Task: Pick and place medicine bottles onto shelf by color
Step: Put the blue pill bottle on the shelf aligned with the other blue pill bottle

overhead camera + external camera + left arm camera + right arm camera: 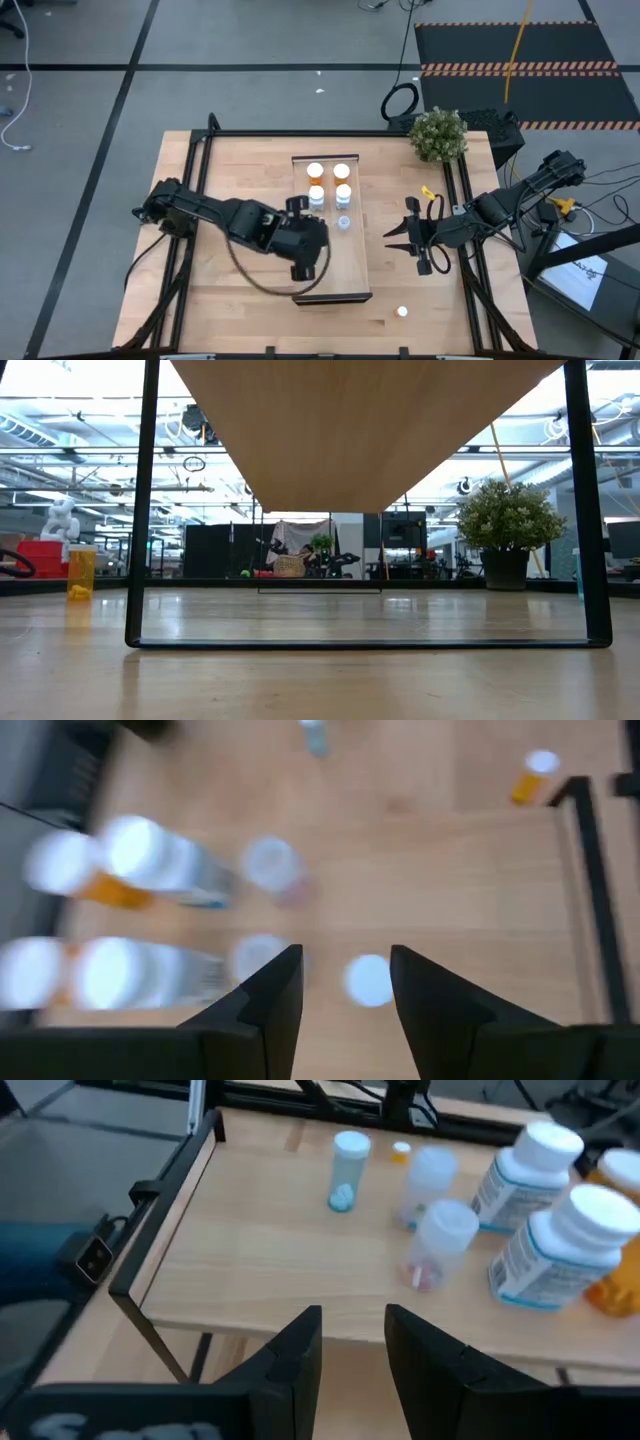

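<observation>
Bare wood fills the shelf's [355, 270] near half beside left gripper [300, 268].

Matt light-wood shelf [355, 270], glossy plastic medicine bottles [343, 192]

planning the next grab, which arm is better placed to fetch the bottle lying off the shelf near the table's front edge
Right, probably. The white-capped bottle stands on the right arm's side of the shelf, and the right gripper hangs empty nearby. The left gripper is over the shelf.
</observation>
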Robot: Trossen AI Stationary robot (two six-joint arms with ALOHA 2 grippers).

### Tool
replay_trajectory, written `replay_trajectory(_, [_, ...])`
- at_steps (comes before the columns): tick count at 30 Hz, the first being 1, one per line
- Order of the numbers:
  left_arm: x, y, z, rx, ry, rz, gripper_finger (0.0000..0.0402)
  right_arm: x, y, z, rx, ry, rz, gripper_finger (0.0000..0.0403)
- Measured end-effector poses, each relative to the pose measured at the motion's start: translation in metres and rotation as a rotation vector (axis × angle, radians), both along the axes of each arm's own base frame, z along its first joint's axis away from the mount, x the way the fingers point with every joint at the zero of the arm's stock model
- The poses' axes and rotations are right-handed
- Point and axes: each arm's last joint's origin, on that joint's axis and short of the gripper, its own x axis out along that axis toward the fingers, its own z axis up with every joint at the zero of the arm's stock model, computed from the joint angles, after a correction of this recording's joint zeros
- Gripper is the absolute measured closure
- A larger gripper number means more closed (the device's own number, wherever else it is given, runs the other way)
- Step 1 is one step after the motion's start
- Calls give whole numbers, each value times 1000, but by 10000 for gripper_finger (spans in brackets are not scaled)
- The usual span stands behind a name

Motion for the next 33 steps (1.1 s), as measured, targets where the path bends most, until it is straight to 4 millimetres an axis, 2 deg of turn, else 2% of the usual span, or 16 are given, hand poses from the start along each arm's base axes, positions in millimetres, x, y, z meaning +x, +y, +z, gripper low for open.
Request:
replay_trajectory(3, [-6,-8,6,112,-74,15,248,-1,0,-1,55,17,-38,298])
replay_trajectory(6, [-5,-15,4,173,-106,-26,248,-3,0,-4,115,50,-91,298])
replay_trajectory(13, [1,-22,-17,240,-105,-55,247,-15,7,-13,236,139,-235,298])
replay_trajectory(19, [-28,-12,-34,300,-99,82,247,-31,13,-22,331,264,-332,298])
replay_trajectory(23, [-54,2,-36,243,-178,161,247,-40,10,-29,321,348,-414,298])
replay_trajectory(33, [-105,6,-44,162,-377,79,247,-56,-5,-41,236,500,-633,290])
